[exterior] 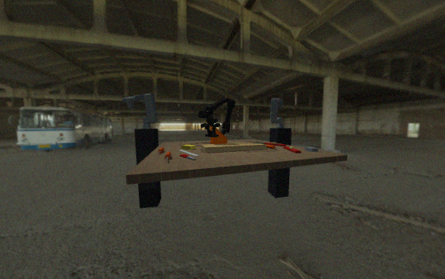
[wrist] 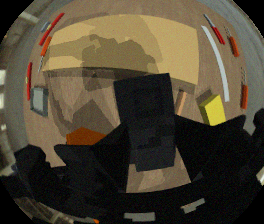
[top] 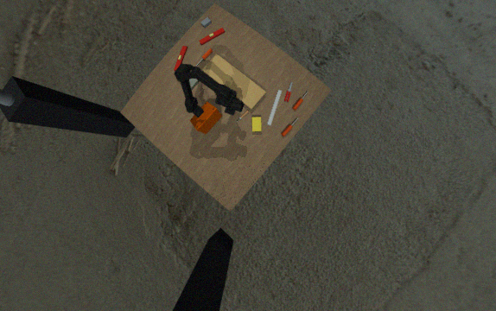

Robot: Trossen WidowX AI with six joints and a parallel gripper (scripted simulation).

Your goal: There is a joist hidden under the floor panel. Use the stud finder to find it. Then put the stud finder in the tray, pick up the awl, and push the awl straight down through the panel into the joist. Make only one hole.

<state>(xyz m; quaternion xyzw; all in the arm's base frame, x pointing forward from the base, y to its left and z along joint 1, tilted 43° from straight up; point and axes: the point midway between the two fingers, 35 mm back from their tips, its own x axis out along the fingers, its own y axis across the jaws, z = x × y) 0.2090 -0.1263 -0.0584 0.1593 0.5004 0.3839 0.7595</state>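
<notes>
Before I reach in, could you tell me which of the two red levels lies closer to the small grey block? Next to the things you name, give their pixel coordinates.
The level (top: 212, 36) on the block's (top: 206, 22) side; the other (top: 181, 58) lies farther off, by the arm's elbow.
</notes>
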